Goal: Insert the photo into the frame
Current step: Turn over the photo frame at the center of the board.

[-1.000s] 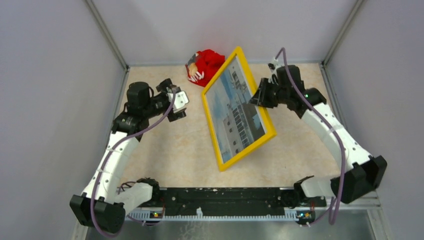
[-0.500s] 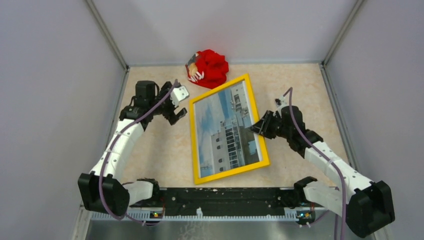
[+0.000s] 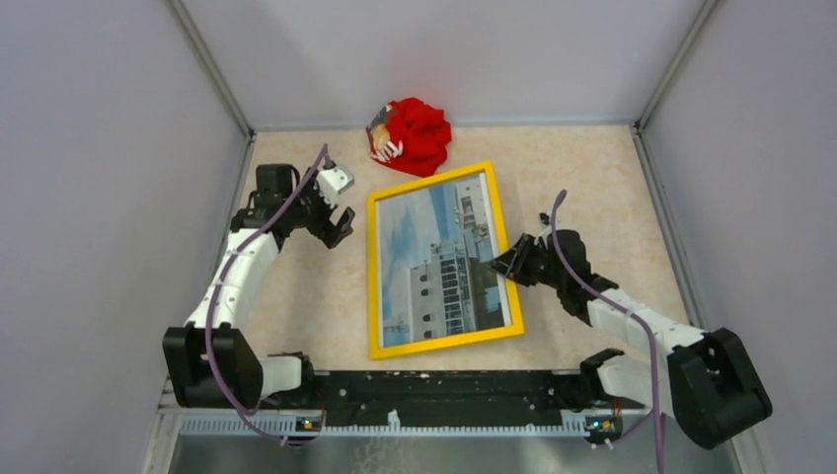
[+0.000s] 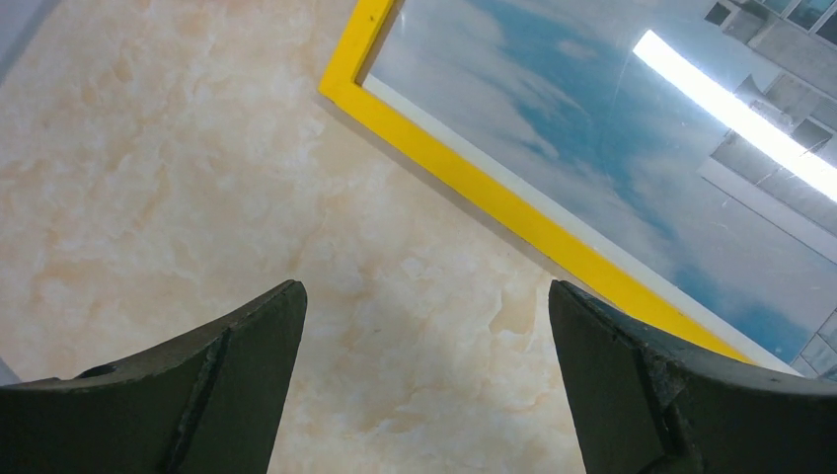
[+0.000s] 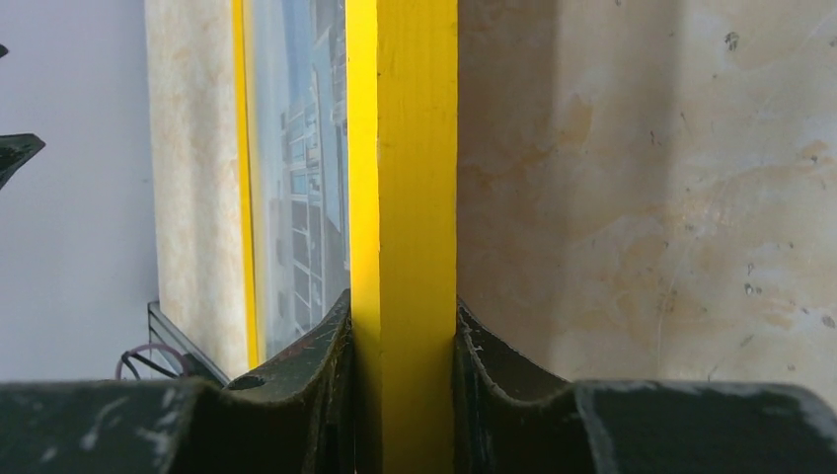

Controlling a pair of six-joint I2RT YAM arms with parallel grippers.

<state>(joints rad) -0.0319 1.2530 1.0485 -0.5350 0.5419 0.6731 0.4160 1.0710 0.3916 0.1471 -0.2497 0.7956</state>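
While right jaws are pinching the thin yellow frame (image 5: 403,197), left jaws are gaping. Abrupt release could be jolting the building photo print (image 3: 439,262) loose.

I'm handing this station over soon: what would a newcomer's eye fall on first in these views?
First, the bright-yellow frame, lying face up in the middle of the table with the photo of a pale building and blue sky inside it. Next, the right gripper, its jaws clamped on the frame's right edge. Then a crumpled red bundle at the table's far edge.
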